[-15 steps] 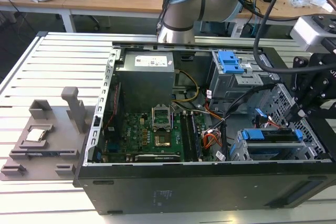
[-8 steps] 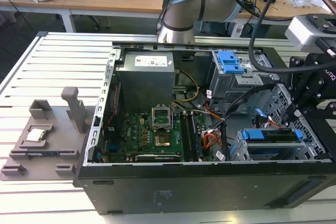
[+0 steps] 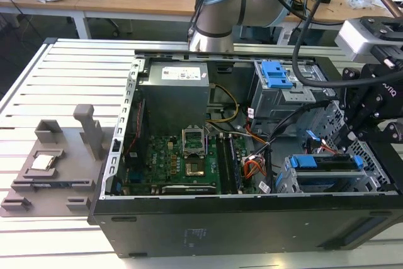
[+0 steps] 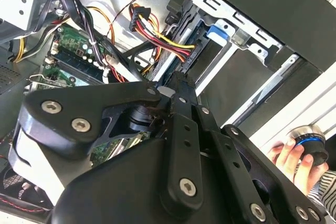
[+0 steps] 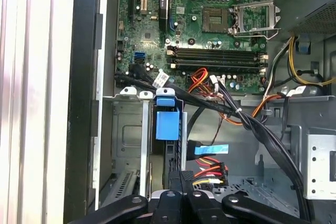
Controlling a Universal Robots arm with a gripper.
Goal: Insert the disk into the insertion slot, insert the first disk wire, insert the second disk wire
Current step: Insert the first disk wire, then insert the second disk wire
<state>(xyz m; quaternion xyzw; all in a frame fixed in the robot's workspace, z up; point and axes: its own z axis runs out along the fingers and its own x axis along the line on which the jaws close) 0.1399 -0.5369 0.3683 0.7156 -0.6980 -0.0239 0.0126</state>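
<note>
Judging by how things lie, the first step looks done. The disk (image 3: 322,163) sits inside the insertion slot (image 3: 286,184), the silver cage in the near corner of the open computer case (image 3: 220,231) on the exterior view's right. Its blue caddy frame lines up with the cage mouth. The case rests on a slatted counter (image 3: 56,80).

The claw (image 5: 178,187) hangs just beside the disk's connector end. It is clenched, but I cannot tell whether it is grasping anything.

The wiring looks unfinished. In the first wrist view a red, yellow and black wire bundle (image 5: 210,173) ends in a plug close to the claw and the disk. Whether that plug is seated I cannot tell. A flat blue-tipped cable (image 5: 211,150) lies loose just beyond it, apparently not yet connected.

In the second wrist view a person's hand (image 4: 287,157) rests outside the case.
</note>
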